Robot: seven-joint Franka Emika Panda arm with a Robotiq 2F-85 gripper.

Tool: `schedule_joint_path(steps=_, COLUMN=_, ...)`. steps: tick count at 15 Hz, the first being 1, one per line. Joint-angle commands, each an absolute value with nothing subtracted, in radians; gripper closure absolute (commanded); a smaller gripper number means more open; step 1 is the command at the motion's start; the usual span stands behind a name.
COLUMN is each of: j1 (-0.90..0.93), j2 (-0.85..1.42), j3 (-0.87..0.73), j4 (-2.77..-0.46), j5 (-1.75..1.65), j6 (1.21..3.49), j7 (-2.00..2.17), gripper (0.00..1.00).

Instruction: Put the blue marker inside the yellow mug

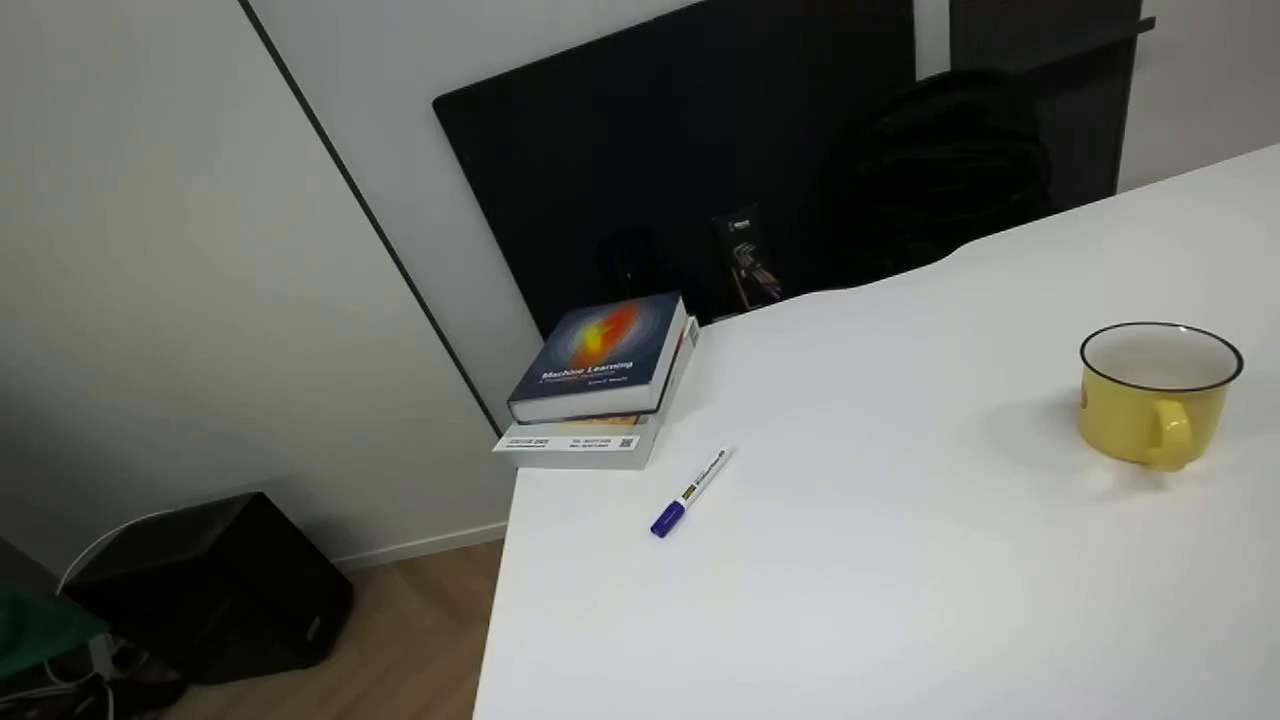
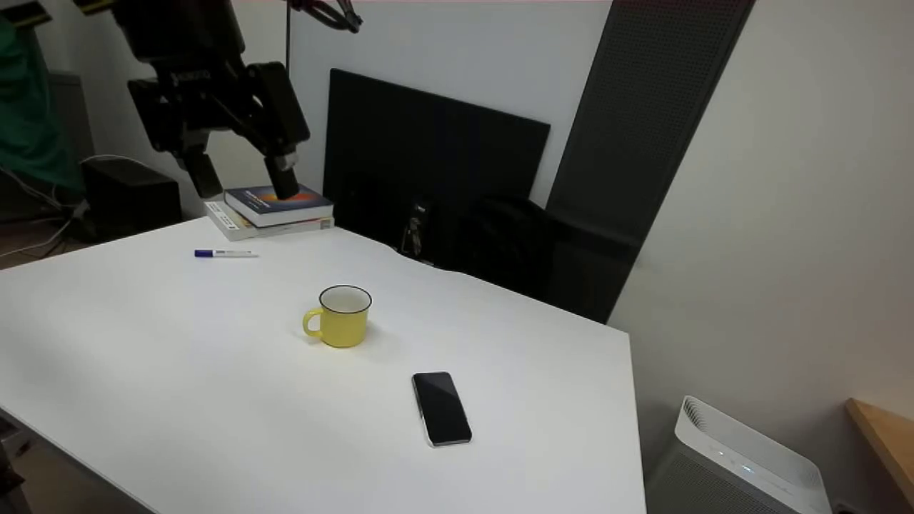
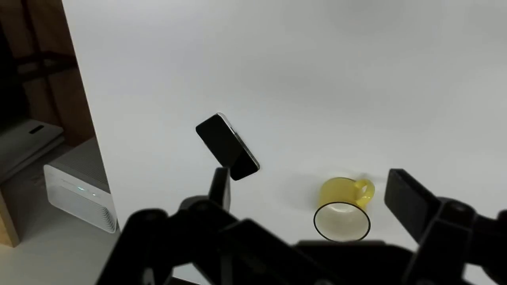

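The gripper (image 2: 248,189) is hanging well above the white table (image 2: 214,400), its two fingers standing wide apart, pointing down at a slight slant and holding nothing. The arm (image 2: 182,28) is being cut off by the top edge of an exterior view, its dark parts blending together, and one fingertip there is covering a bit of the stack of books (image 1: 600,380). In the wrist view, the yellow mug (image 3: 341,194) is appearing between the fingers. In both exterior views it is standing upright, and the blue marker (image 2: 227,253) is lying near the books, well apart from the mug. The wrist view is leaving out the marker but catching a phone (image 3: 225,144), which is also showing in an exterior view. A dark bag (image 1: 950,160) is merging with the black panel (image 1: 650,150) in both exterior views.
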State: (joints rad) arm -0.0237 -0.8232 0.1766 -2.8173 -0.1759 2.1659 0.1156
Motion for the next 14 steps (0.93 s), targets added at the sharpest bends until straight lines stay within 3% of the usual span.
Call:
schedule_joint_path(steps=1, j1=0.032, j2=-0.804, j3=0.194, j4=-2.814, j5=-0.187, j6=2.188, j7=0.108, gripper=0.00)
schedule_joint_path(steps=10, j1=0.090, j2=-0.423, j3=0.370, j4=-2.741, j5=-0.274, j6=2.575, j7=0.151, gripper=0.00)
schedule_joint_path(steps=14, j1=0.079, j2=-0.203, j3=0.344, j4=-2.615, j5=-0.291, j6=2.628, j7=0.121, gripper=0.00)
